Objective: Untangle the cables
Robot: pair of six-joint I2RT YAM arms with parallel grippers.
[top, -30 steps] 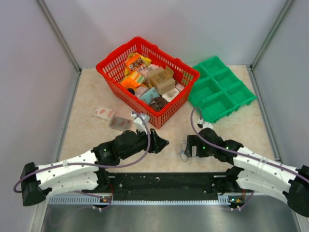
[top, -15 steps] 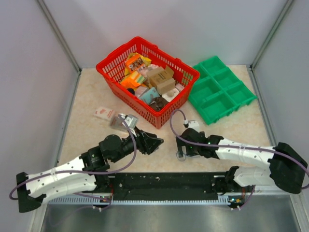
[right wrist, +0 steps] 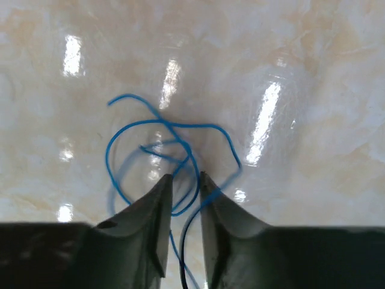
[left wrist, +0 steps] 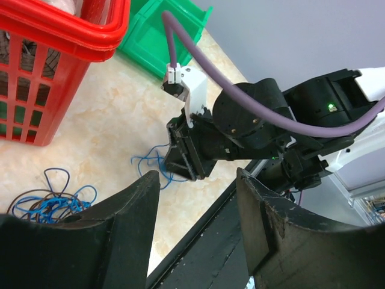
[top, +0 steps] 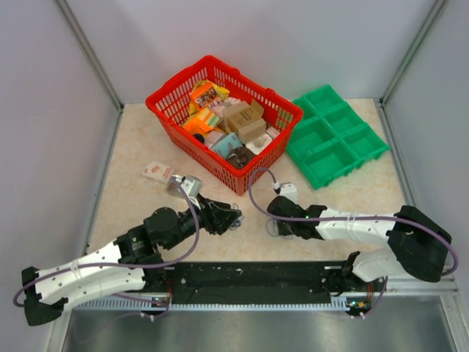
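The cables lie on the beige table as thin blue and dark strands. One small tangle (right wrist: 180, 144) sits right under my right gripper (right wrist: 186, 177), whose tips touch down with a narrow gap, and blue and dark strands pass loosely between them. In the left wrist view that tangle (left wrist: 150, 162) shows beside the right gripper (left wrist: 180, 153), and a second bundle (left wrist: 48, 201) lies nearer the basket. My left gripper (left wrist: 197, 180) hovers open and empty to the left of the right one. From above, the left gripper (top: 233, 216) and right gripper (top: 277, 224) face each other.
A red basket (top: 170, 88) full of packets stands at the back. A green compartment tray (top: 322, 92) lies at the back right. Two small packets (top: 157, 172) (top: 187, 185) lie left of the basket. The black front rail (top: 249, 275) runs along the near edge.
The right arm has stretched leftward and come down onto the small tangle, its jaws narrowing around the strands. The left arm has drawn back slightly toward the lower left, still open.
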